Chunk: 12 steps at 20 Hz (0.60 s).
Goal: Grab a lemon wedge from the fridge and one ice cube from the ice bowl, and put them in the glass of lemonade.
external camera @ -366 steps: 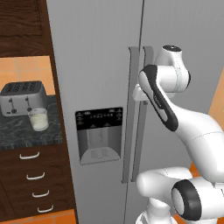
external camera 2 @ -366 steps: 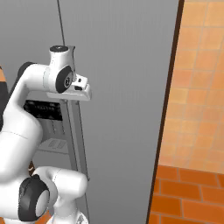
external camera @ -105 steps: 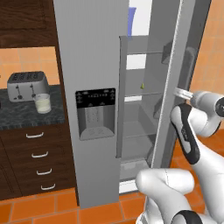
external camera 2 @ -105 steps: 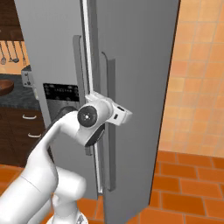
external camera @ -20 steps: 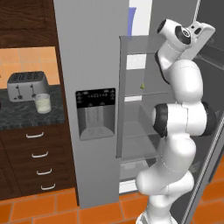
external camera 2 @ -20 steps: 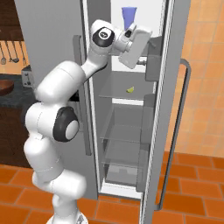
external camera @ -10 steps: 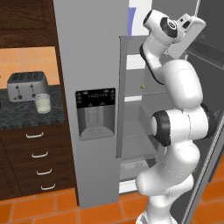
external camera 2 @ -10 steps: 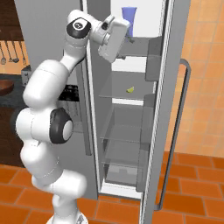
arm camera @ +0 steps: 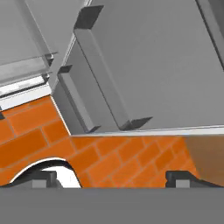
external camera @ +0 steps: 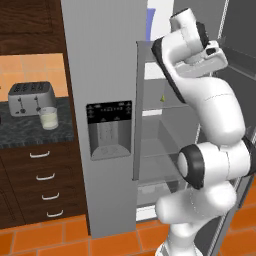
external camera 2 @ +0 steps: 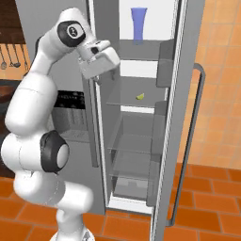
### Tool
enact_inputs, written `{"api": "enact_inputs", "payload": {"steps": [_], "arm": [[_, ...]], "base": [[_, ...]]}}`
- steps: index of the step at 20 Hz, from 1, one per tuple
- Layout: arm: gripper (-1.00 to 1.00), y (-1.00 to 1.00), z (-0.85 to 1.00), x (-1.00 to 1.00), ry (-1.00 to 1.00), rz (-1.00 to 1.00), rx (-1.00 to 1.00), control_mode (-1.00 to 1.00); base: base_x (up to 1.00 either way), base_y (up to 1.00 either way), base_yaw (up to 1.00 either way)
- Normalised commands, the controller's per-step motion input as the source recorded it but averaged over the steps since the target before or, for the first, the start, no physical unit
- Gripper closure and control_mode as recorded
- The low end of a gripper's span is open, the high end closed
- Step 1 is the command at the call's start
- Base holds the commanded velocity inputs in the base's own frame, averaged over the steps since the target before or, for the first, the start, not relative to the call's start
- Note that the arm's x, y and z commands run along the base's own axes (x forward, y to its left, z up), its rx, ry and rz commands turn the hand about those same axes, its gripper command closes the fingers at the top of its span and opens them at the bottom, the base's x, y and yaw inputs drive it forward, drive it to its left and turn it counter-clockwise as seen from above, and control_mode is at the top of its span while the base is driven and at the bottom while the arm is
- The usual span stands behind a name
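Observation:
The grey fridge (external camera: 100, 60) stands with its right door (external camera 2: 188, 56) swung open. A tiny yellow-green lemon wedge (external camera 2: 140, 96) lies on a glass shelf inside, and it shows as a speck (external camera: 162, 98) in the left base view. My gripper (external camera 2: 97, 75) hangs in front of the upper left of the opening, up and to the left of the wedge and well apart from it. In the hand view the gripper (arm camera: 113, 177) is open, nothing between its tips, over the orange floor. The glass of lemonade (external camera: 48, 118) sits on the dark counter. The ice bowl is out of view.
A blue cup (external camera 2: 138, 24) stands on the fridge's top shelf. A silver toaster (external camera: 30, 97) sits behind the glass, above dark drawers (external camera: 42, 187). The open door's inner bins (arm camera: 105, 78) are across the opening from the hand, to the right. My own arm (external camera: 210, 125) blocks much of the fridge opening.
The hand has swung left and down, from near the open door and top shelf to the left edge of the opening. The jaws stayed open; the wedge has not moved.

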Motion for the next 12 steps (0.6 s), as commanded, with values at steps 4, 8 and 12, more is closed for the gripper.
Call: {"api": "enact_inputs", "payload": {"steps": [4,8,12], "arm": [[-1.0,0.2,-1.0,-0.71,-0.09,0.02,0.67,-1.0],[-1.0,0.37,-0.27,-0.81,0.01,0.02,0.13,-1.0],[-1.0,0.33,-0.04,-1.0,-0.03,0.14,0.06,-1.0]], "base": [[0.0,0.0,0.0],[0.0,0.0,0.0],[0.0,0.0,0.0]]}}
